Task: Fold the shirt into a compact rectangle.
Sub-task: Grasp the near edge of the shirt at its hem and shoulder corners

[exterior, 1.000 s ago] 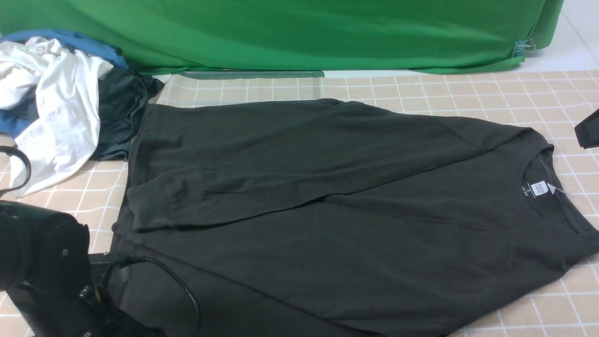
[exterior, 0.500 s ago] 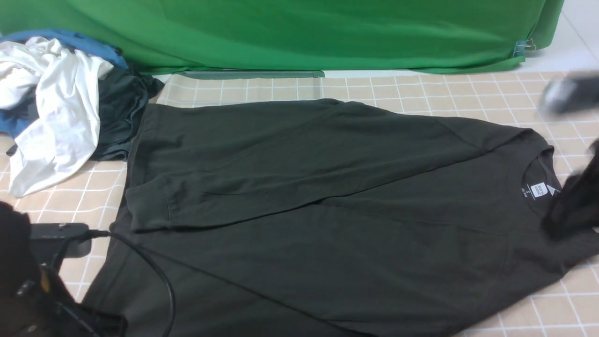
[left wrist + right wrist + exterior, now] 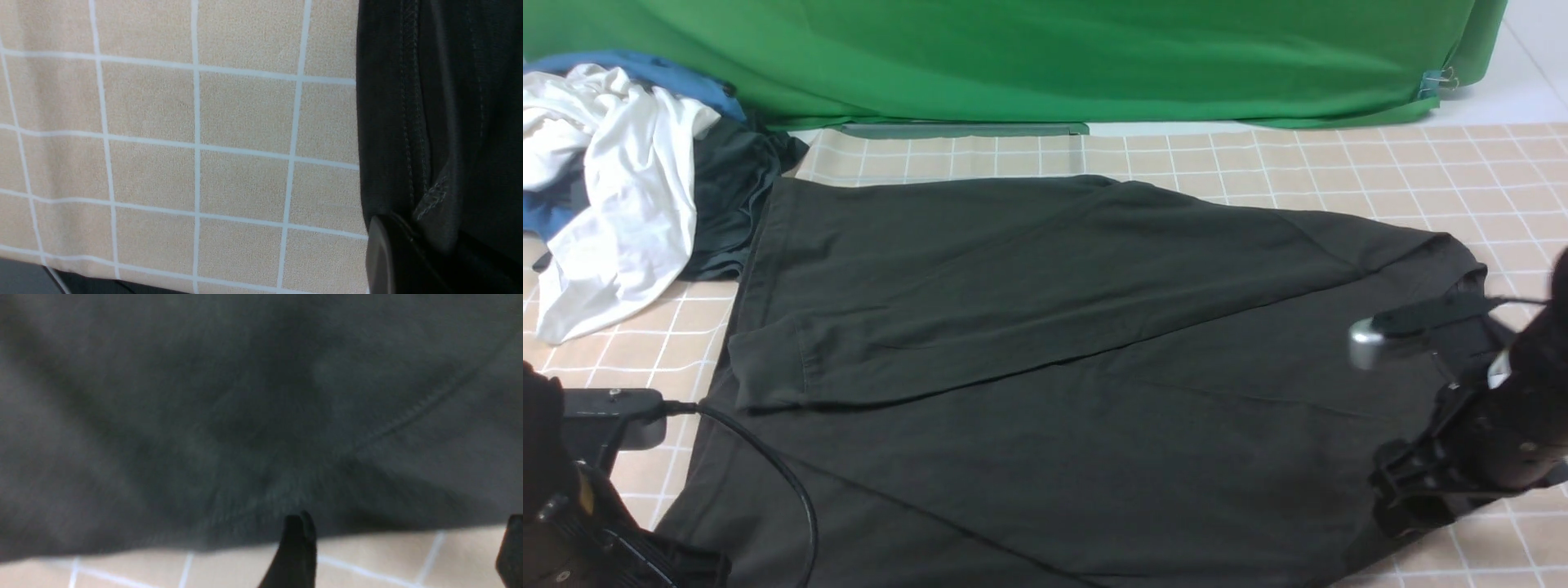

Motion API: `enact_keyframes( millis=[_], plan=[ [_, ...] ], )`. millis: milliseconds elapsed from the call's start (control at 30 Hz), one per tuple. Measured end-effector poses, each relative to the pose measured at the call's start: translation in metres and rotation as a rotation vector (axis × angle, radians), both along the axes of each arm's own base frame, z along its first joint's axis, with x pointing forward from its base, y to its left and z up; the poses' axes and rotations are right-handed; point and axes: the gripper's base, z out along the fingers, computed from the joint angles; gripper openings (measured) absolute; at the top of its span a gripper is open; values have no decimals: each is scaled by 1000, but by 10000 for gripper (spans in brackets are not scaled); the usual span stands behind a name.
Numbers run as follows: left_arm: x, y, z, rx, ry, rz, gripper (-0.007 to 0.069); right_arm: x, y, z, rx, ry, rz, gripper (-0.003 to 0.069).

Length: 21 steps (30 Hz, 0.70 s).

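The black shirt (image 3: 1045, 351) lies spread on the checked cloth, hem at the left, collar (image 3: 1462, 282) at the right, with its far sleeve folded across the body. Its print does not show, and my right arm covers the neck label. At the near left corner my left gripper (image 3: 429, 253) is shut on the stitched hem (image 3: 408, 122), and a fold of fabric runs into the jaws. My right gripper (image 3: 404, 551) stands open at the shirt's near right edge (image 3: 1409, 490). Bare cloth lies between its fingers (image 3: 298, 547), and the shirt's edge is just ahead.
A pile of white (image 3: 613, 188), blue and dark grey-green garments (image 3: 727, 196) sits at the far left, touching the shirt's hem corner. A green backdrop (image 3: 1045, 57) hangs along the back. The left arm's cable (image 3: 768, 465) loops over the shirt.
The shirt's hem and near left corner have been drawn left and toward me. My right arm swung in from the right edge and came down over the collar, covering the label.
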Motion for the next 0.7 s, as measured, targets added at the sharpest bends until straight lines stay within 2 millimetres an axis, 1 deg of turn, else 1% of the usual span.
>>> enact_keyframes(
  millis=[67,133,167,233,267,300,333,367,400,433,467,500,600,700],
  plan=[
    [0,0,0,-1,-2,0,21,3,1,-14,-11,44,-2,638],
    [0,0,0,0,-2,0,21,5,1,-22,-22,76,-2,622],
    [0,0,0,-1,-4,-1,21,5,1,-23,-22,74,-5,612],
    [1,0,0,-2,-8,0,21,7,1,-24,-33,77,0,535],
    [1,0,0,-3,-11,1,21,8,0,-25,-39,76,6,489],
    [1,0,0,-6,-16,2,21,8,-1,-25,-48,70,12,415],
    [2,-1,0,-13,-19,5,21,9,-1,-25,-52,61,21,288],
    [2,-2,0,-19,-21,8,21,10,-1,-25,-52,56,26,229],
    [3,-3,2,-30,-25,13,21,10,-1,-25,-50,51,36,149],
    [5,-4,5,-37,-32,15,21,10,-1,-24,-49,47,40,99],
    [5,-4,5,-39,-32,17,21,10,-1,-23,-48,45,39,92],
    [10,-5,13,-47,-56,19,21,10,0,-21,-41,37,37,57],
    [20,-8,29,-65,-117,19,21,8,0,-14,-28,22,34,50],
    [31,-9,48,-85,-182,30,21,6,-1,5,-22,-17,42,49]
  ],
)
